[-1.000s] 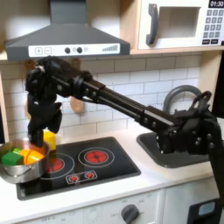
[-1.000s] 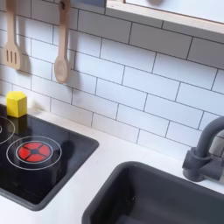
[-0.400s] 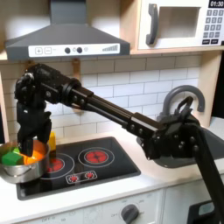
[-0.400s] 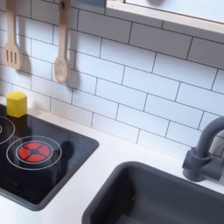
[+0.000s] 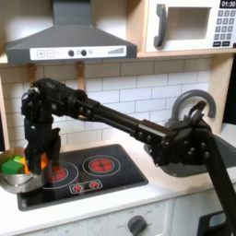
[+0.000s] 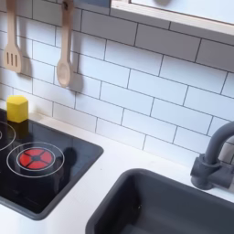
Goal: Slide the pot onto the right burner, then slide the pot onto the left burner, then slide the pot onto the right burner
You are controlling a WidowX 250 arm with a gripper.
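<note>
We find the pot [image 5: 20,171] at the first exterior view's left edge of the stovetop [image 5: 111,184], beside both burners. The gripper [image 5: 41,159] reaches into it; we cannot tell its opening.

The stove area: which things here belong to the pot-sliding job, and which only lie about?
Job:
- pot, at the hob's left edge in the first exterior view
- pincer, down at the pot
- two burners

Lying about:
- yellow block
- wooden utensils on the wall
- sink and faucet
- microwave
</note>
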